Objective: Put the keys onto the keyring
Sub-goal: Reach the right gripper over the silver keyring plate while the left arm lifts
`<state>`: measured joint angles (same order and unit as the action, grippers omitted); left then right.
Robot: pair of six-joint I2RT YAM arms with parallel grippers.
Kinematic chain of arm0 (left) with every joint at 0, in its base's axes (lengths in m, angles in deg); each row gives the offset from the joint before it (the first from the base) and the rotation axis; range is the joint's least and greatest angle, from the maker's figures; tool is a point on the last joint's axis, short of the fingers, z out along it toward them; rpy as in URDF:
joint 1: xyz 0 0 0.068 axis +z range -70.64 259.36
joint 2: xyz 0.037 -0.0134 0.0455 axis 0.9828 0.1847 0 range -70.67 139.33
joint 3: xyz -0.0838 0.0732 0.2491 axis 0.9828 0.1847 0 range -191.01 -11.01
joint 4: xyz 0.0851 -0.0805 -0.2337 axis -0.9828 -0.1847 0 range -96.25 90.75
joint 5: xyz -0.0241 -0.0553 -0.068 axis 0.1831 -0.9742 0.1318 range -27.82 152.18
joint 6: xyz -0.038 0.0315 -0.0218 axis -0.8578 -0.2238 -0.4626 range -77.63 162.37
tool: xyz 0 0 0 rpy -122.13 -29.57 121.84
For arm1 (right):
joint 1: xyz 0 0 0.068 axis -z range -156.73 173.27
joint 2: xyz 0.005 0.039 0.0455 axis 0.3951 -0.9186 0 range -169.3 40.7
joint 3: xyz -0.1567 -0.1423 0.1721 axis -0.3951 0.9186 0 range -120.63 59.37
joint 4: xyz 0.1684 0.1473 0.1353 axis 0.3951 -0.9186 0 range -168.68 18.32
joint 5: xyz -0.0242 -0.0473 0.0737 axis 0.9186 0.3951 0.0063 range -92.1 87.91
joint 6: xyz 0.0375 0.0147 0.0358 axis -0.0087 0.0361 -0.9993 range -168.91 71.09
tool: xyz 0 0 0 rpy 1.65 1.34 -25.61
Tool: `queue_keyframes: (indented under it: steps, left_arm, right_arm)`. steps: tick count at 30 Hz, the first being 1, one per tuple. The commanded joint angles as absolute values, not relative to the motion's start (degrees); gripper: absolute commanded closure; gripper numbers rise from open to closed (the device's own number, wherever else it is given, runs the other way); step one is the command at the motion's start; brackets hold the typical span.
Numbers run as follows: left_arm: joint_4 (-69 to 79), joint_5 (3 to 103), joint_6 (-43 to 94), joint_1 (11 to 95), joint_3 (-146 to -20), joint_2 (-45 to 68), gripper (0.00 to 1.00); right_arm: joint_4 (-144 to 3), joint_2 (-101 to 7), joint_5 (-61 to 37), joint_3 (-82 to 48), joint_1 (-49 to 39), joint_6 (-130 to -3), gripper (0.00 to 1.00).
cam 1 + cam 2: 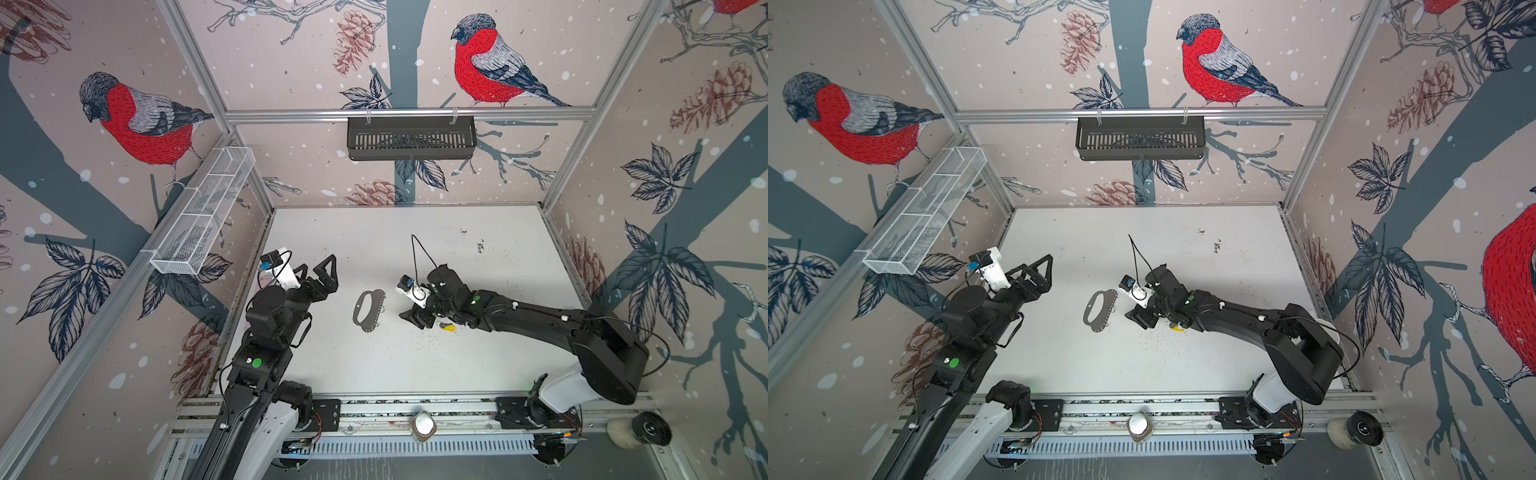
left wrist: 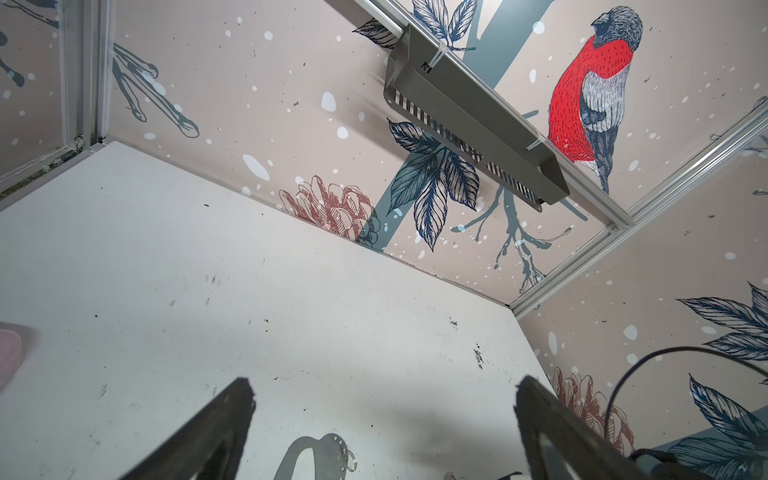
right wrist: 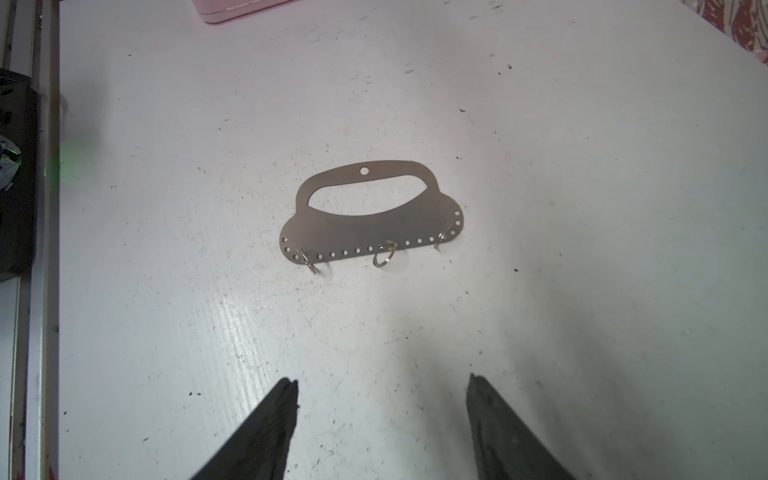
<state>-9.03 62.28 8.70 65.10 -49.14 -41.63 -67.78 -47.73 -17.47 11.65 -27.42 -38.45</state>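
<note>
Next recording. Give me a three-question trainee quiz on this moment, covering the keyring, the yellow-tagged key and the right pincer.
1. How many small metal rings hang along the holed edge of the keyring?
2. True or false: the right pincer has its jaws apart with nothing between them.
3. Where is the yellow-tagged key? A: threaded on a ring of the keyring. B: loose on the table, near the right pincer. C: between the right pincer's jaws.
Key: 1. Three. 2. True. 3. B.
</note>
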Motion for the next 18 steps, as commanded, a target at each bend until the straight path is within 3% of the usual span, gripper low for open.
queue_keyframes:
  steps: [1, 18]
  left_arm:
    - [-11.1, 61.8, 6.7, 65.1, -48.4, -43.4, 0.02]
    - [-12.7, 59.1, 3.9, 64.9, -47.7, -45.0, 0.02]
  right_arm:
    - [-59.2, -49.7, -19.6, 12.8, -28.7, -38.1, 0.37]
    - [-54.2, -66.9, -20.9, 5.6, -33.6, -37.8, 0.56]
